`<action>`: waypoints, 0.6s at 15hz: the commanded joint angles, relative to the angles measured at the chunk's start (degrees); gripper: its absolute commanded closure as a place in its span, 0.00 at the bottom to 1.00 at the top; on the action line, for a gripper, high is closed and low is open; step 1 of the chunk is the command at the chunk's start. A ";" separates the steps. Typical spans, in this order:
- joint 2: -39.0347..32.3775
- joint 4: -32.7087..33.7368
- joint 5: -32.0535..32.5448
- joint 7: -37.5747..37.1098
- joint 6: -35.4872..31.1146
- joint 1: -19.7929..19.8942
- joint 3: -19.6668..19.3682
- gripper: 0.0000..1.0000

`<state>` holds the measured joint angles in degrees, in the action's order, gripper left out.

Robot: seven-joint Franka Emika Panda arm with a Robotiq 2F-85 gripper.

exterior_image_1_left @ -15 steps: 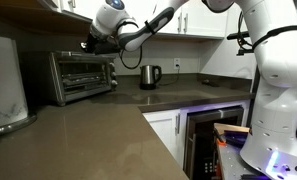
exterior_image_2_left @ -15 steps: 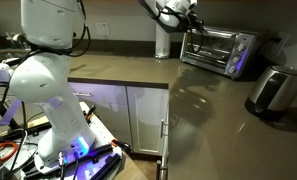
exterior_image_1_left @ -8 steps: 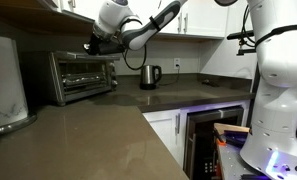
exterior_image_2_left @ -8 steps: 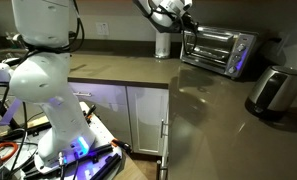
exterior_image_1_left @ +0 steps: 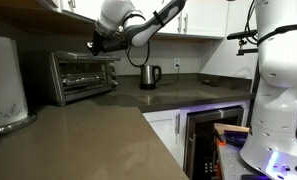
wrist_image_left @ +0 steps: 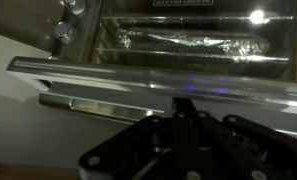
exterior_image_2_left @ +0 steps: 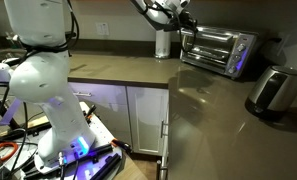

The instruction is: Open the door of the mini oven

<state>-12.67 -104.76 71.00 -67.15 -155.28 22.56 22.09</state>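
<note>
The silver mini oven (exterior_image_1_left: 80, 76) stands at the back of the counter against the wall and shows in both exterior views (exterior_image_2_left: 220, 48). Its glass door (exterior_image_1_left: 72, 78) looks close to upright. My gripper (exterior_image_1_left: 92, 44) hovers at the oven's top front edge, away from the knob side (exterior_image_2_left: 182, 20). In the wrist view the fingers (wrist_image_left: 184, 104) are pressed together, their tip at the door's handle bar (wrist_image_left: 98, 106) and silver top frame (wrist_image_left: 108, 76). Above these I see the lit rack inside (wrist_image_left: 178, 42) and the knobs (wrist_image_left: 66, 24). Whether the tip touches the handle is unclear.
A small steel kettle (exterior_image_1_left: 149, 76) stands on the counter beside the oven. It sits nearer the camera in the second exterior view. A white cylinder (exterior_image_1_left: 5, 85) stands at the counter's near end. Upper cabinets (exterior_image_1_left: 203, 18) hang close above the arm.
The arm has shifted slightly sideways at the oven's top front edge. The oven door looks tilted slightly open at its top in the exterior views.
</note>
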 commanded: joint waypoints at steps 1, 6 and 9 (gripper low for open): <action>1.91 -2.60 -4.86 4.81 0.51 1.05 0.61 1.00; 1.69 -3.72 -11.32 9.84 1.14 1.16 0.94 1.00; 2.33 -4.35 -14.90 13.04 2.08 1.07 1.04 1.00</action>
<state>-12.25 -107.17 60.13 -58.44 -154.85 22.77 22.14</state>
